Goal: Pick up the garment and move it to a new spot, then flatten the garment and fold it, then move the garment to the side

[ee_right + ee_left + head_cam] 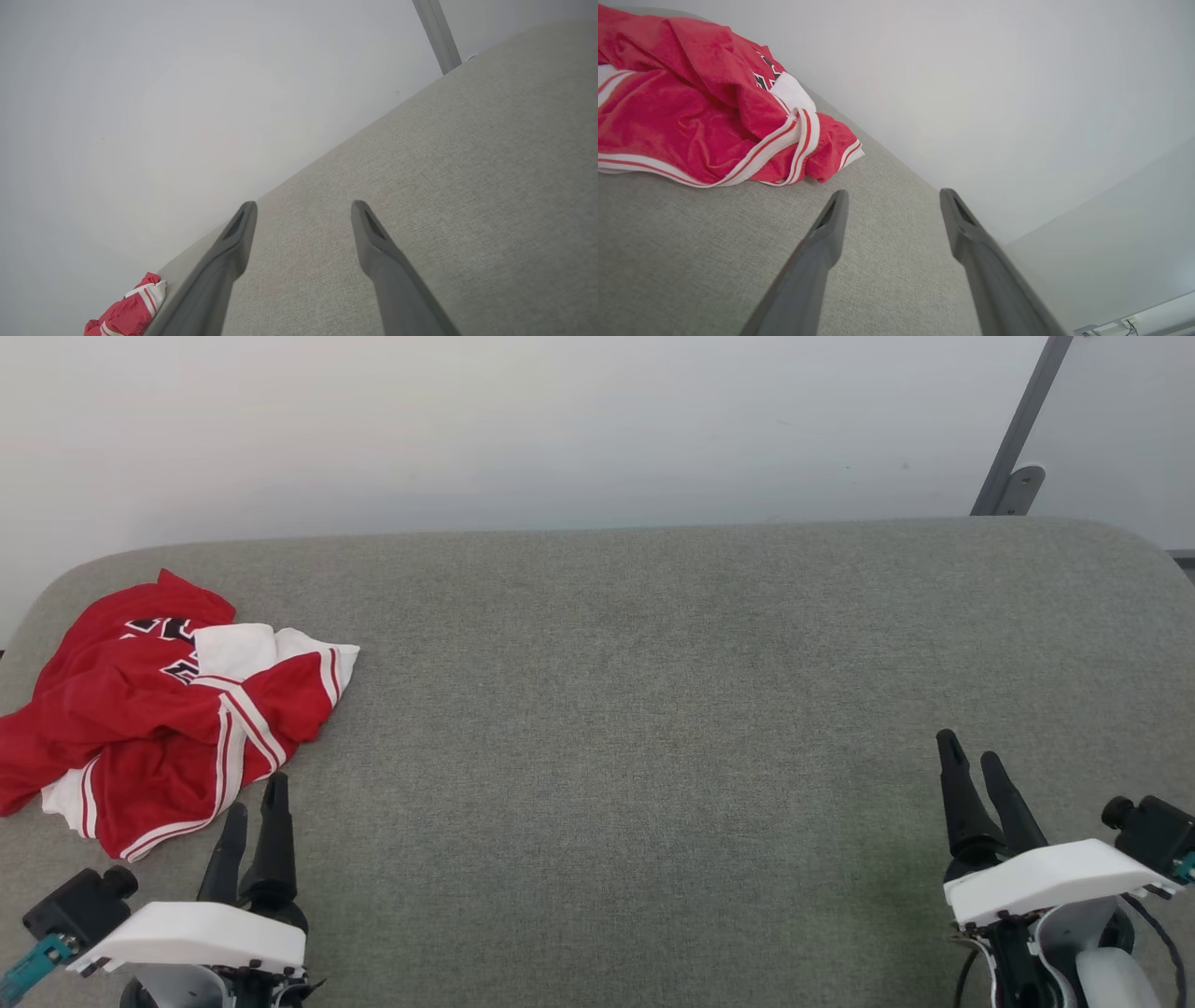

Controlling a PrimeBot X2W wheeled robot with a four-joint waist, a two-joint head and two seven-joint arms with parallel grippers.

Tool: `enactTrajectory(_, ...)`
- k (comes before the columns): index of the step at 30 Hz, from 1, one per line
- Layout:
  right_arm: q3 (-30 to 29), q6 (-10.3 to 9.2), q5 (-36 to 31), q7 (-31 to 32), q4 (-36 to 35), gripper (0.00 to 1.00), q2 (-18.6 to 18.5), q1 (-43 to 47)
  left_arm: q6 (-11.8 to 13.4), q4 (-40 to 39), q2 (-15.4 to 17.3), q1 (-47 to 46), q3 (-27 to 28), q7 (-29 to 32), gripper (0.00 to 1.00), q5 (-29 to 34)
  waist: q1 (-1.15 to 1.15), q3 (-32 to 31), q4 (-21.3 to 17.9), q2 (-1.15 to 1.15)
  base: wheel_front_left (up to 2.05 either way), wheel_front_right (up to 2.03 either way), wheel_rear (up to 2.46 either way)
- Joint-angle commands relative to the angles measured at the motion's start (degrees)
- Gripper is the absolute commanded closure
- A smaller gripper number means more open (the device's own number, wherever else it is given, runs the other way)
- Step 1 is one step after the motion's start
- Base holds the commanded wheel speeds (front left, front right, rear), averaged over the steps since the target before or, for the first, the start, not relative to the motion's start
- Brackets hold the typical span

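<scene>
The garment [159,709], a red jersey with white edging and striped trim, lies crumpled at the far left of the grey fabric table [653,691]. Black-and-white lettering peeks out near its top. My left gripper [257,793] stands open just below the garment's near hem, apart from it, with nothing between its fingers. In the left wrist view the garment [700,107] sits up and to the left of the open left gripper [892,198]. My right gripper [971,751] hangs open at the lower right, far from the cloth. The right wrist view shows the open right gripper [303,207] and the garment [126,312] small at the bottom left.
A pale wall [560,420] runs behind the table's far edge. A grey metal post [1018,439] stands at the back right, with the same post [434,32] in the right wrist view. The table's left corner curves away beside the garment.
</scene>
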Motion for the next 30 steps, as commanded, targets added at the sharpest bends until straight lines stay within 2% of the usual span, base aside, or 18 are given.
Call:
enactTrajectory(1,0.0,0.00,-2.9,-0.8,-0.4,0.00,-0.1,-1.7,0.4,-0.9,0.6,-0.4,-0.4,-0.8,0.00,2.4,0.00,0.0,0.0,0.00,0.00,0.00,0.00)
enactTrajectory(8,-0.1,0.00,-12.3,-2.1,-0.1,0.00,0.1,-2.1,1.6,-1.5,1.9,-0.1,-2.1,-2.1,0.00,8.4,0.00,0.2,0.0,0.00,0.00,0.00,0.00)
enactTrajectory(30,-1.6,0.00,-29.9,-5.6,0.2,0.00,1.2,-2.7,3.4,-1.3,3.8,0.7,-5.1,-5.6,0.00,21.7,0.00,0.7,0.4,0.00,0.00,0.00,0.00)
